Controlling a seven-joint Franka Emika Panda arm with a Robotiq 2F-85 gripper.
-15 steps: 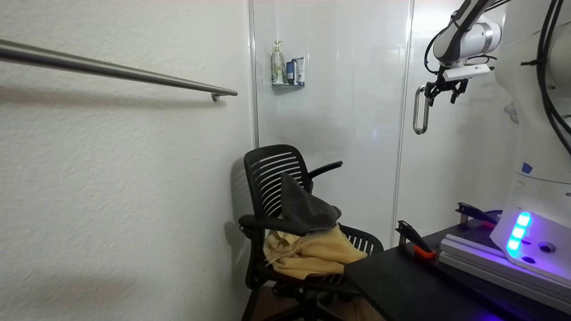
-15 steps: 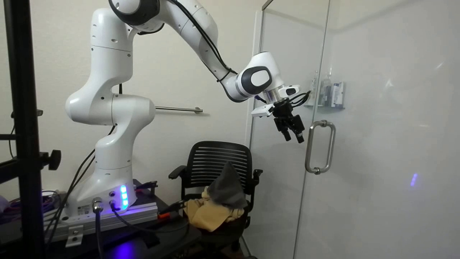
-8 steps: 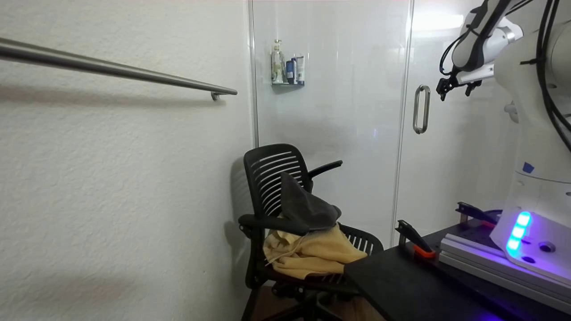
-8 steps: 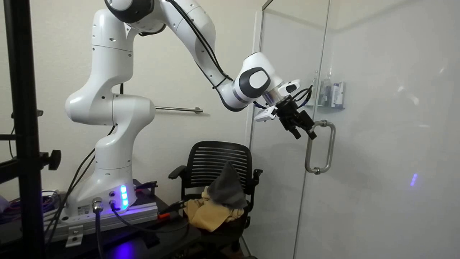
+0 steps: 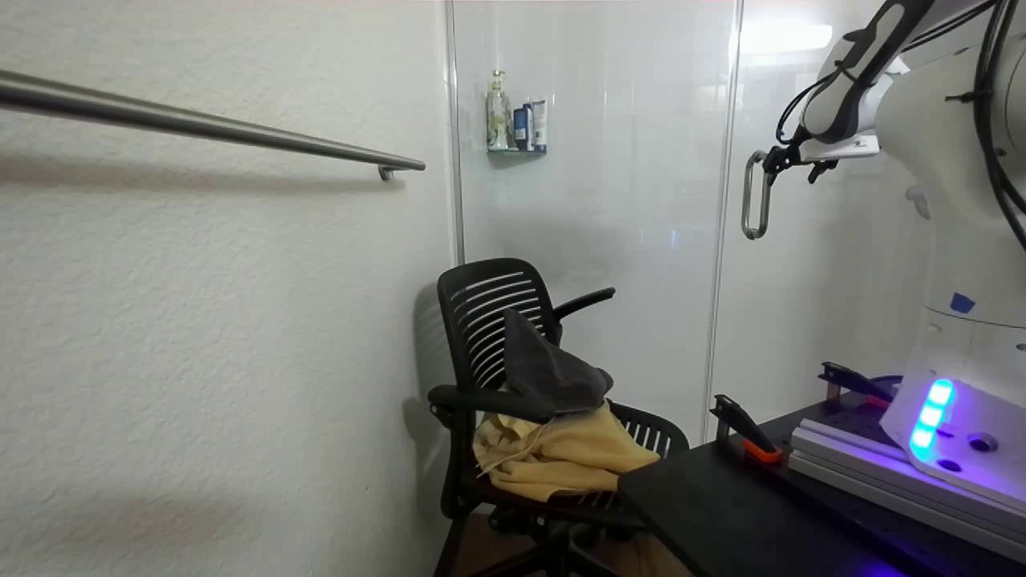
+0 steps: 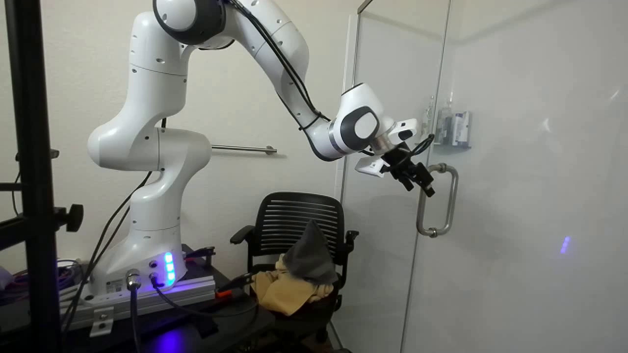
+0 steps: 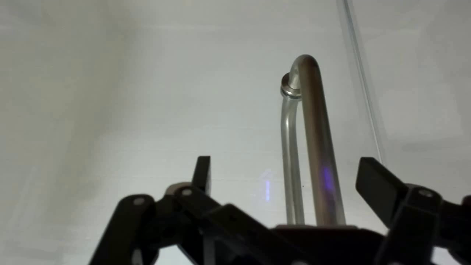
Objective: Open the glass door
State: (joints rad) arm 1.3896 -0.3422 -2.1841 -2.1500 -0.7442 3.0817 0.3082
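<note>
The glass door [image 6: 515, 274] is a tall whitish panel, standing in line with the neighbouring panel in both exterior views [image 5: 789, 320]. Its metal loop handle [image 6: 454, 196] is near the door's edge; it also shows in an exterior view [image 5: 747, 200] and in the wrist view [image 7: 318, 140]. My gripper [image 6: 419, 190] is tilted toward the door, beside the handle's upper part. In an exterior view the gripper [image 5: 792, 178] has one finger overlapping the handle's near bar. In the wrist view the gripper [image 7: 285, 173] is open, with the handle between its fingers, nearer the right one. Contact cannot be told.
A black chair [image 5: 489, 280] with grey and yellow cloths [image 5: 569, 457] stands before the fixed panel. A metal rail [image 5: 240, 128] runs along the wall. A small shelf [image 5: 517, 152] holds bottles. The black table [image 5: 705, 505] carries the arm's base and clamps. A black pole [image 6: 34, 147] stands nearby.
My gripper has tilted from pointing mostly down to pointing more at the door. It first drew away from the handle in an exterior view, then came back to it. The door has not moved.
</note>
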